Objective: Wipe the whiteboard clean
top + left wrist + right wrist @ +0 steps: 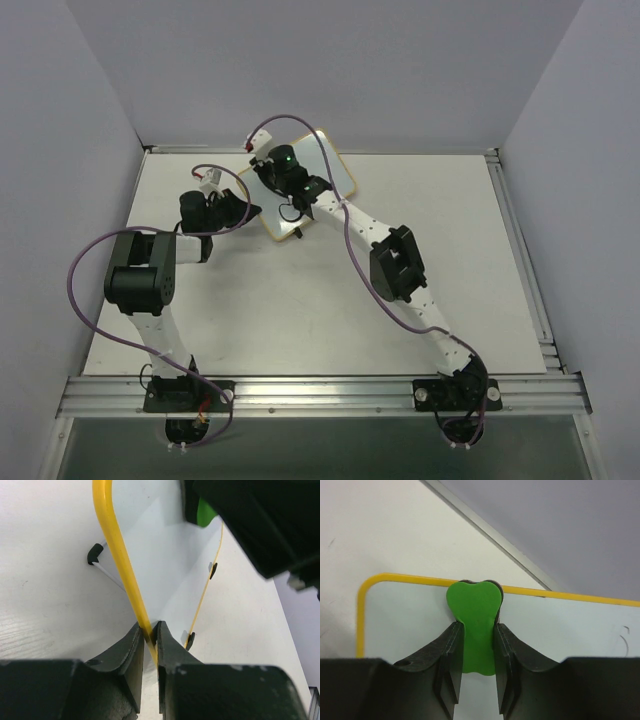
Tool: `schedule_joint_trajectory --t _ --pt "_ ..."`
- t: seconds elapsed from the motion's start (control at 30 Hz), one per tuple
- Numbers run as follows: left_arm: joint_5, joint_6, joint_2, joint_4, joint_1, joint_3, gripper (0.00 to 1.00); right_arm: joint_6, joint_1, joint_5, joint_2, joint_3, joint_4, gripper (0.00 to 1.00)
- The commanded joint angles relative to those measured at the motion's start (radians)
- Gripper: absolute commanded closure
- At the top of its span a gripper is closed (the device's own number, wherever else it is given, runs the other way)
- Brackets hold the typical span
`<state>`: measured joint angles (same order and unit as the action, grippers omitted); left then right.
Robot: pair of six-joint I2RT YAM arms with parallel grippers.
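Whiteboard [343, 172] long axis diagonal, near-left to far-right; left tool [150, 630] clamps it, right tool [477, 630] grips eraser [472, 605].

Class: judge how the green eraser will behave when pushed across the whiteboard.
The eraser narrows where the right gripper pinches it, so probably soft. The whiteboard looks glossy, so it likely glides. The left gripper clamps its edge, probably limiting shifting.

The left arm [140, 285] was folded at the elbow on the near left, with the left gripper [150, 632] pinched on the whiteboard [165, 550] frame. The right arm [398, 262] stretched far and leftward, and the right gripper [476, 635] was clamped on a green eraser [474, 607].
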<state>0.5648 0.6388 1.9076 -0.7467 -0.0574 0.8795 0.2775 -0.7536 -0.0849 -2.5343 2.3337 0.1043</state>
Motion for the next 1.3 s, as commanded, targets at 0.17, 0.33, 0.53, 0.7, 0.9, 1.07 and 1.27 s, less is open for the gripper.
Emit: schedule_joint_trajectory --t 0.17,0.33,0.53,0.7,0.9,1.07,1.27 --pt "-0.011 -0.079 0.005 0.055 -0.036 0.006 0.93 -0.047 0.178 -0.015 -0.075 -0.013 0.037 0.98" --pt "-0.011 -0.08 0.007 0.055 -0.038 0.007 0.93 -0.055 0.235 -0.009 -0.115 0.041 0.008 0.98" --pt "-0.011 -0.08 0.005 0.056 -0.036 0.006 0.93 -0.066 0.258 -0.016 -0.115 0.032 0.006 0.98" --pt "-0.011 -0.08 0.004 0.055 -0.036 0.004 0.93 -0.055 0.263 -0.03 -0.113 0.03 -0.018 0.98" --pt "-0.011 -0.08 0.004 0.052 -0.038 0.004 0.93 -0.038 0.203 -0.016 -0.069 -0.027 -0.017 0.98" --pt "-0.011 -0.08 0.004 0.052 -0.038 0.003 0.93 -0.04 0.123 0.005 -0.029 -0.057 -0.005 0.98" --pt "-0.011 -0.08 0.004 0.052 -0.036 0.004 0.93 -0.199 0.111 0.037 -0.021 -0.063 0.087 0.98"
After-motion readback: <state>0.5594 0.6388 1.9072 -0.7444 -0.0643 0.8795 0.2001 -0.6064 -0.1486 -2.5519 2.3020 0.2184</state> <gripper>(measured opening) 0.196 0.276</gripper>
